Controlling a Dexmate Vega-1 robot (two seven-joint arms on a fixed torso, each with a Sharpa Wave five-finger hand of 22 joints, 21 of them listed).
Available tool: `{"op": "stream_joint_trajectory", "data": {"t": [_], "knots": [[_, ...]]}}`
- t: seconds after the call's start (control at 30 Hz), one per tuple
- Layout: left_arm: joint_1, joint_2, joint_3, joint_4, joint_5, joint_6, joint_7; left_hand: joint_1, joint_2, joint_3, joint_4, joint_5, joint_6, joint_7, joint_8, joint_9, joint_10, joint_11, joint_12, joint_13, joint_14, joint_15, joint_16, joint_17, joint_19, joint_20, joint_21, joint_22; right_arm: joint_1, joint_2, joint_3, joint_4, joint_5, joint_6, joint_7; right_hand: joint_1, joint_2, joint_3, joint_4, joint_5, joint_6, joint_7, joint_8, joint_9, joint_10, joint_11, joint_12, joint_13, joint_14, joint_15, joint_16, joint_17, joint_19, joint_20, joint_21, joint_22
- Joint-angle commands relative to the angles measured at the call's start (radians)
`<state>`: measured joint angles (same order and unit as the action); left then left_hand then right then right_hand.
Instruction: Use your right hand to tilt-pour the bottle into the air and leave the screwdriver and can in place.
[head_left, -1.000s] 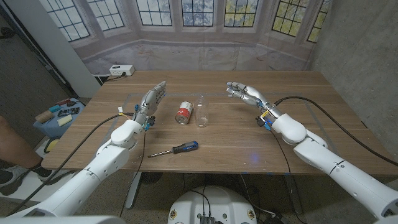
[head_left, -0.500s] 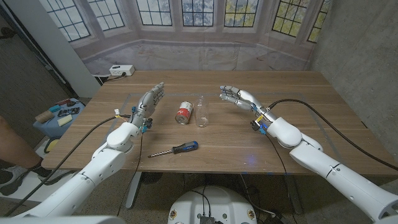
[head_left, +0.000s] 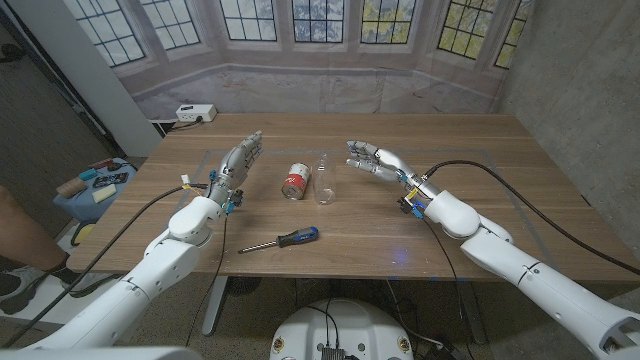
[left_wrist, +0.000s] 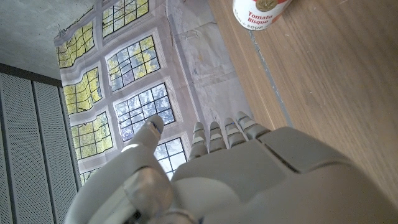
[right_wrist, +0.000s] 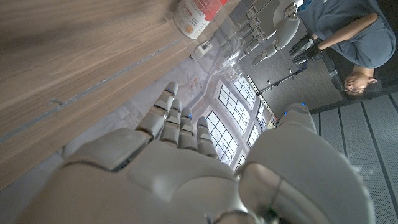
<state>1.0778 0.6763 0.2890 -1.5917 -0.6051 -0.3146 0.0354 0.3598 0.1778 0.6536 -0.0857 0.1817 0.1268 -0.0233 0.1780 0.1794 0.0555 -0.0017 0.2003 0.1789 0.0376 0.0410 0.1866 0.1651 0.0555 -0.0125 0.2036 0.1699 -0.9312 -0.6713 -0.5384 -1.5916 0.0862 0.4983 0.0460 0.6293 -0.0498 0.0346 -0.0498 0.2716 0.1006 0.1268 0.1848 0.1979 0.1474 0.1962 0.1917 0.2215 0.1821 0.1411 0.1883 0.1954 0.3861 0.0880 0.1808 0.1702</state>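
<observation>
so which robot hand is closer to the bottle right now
Right. The right robot hand hovers open just beside the clear bottle. The left robot hand waits farther off, past the can.

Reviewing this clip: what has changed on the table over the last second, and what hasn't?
The right hand has moved across the table toward the bottle, open and holding nothing; it has not reached the bottle yet. The left hand stayed where it was, open beside the can. The bottle, the can and the screwdriver have not moved.
</observation>
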Motion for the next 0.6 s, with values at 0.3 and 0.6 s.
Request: {"op": "stream_joint_trajectory", "data": {"t": [0.3,0.6], "knots": [[0.020,0.012,-0.009,-0.031,0.008,0.005,0.012,0.010,0.000,-0.003,-0.002,0.006,0.004,0.003,0.006,0.001,0.005,0.004,0.003,0.005,0.013,-0.001,-0.001,0.003,0.008,0.001,-0.004,0.005,0.071,0.050,-0.061,0.108,-0.042,0.057,0.042,0.064,0.005,0.020,-0.041,0.022,-0.062,0.080,-0.001,0.004,-0.050,0.010,-0.002,0.007,-0.050,0.007,-0.003,0.003,-0.035,-0.002,0.001,0.001],[0.035,0.015,-0.017,-0.044,0.011,0.002,0.023,0.012,0.001,-0.005,-0.003,0.006,0.005,0.005,0.007,0.001,0.007,0.003,0.003,0.005,0.015,-0.002,-0.002,0.003,0.008,0.001,-0.004,0.005,0.114,0.076,-0.085,0.169,-0.075,0.089,0.048,0.095,-0.003,0.029,-0.065,0.026,-0.107,0.081,-0.002,0.004,-0.090,0.009,-0.003,0.012,-0.088,0.006,-0.003,0.005,-0.066,-0.012,0.000,0.002]]}}
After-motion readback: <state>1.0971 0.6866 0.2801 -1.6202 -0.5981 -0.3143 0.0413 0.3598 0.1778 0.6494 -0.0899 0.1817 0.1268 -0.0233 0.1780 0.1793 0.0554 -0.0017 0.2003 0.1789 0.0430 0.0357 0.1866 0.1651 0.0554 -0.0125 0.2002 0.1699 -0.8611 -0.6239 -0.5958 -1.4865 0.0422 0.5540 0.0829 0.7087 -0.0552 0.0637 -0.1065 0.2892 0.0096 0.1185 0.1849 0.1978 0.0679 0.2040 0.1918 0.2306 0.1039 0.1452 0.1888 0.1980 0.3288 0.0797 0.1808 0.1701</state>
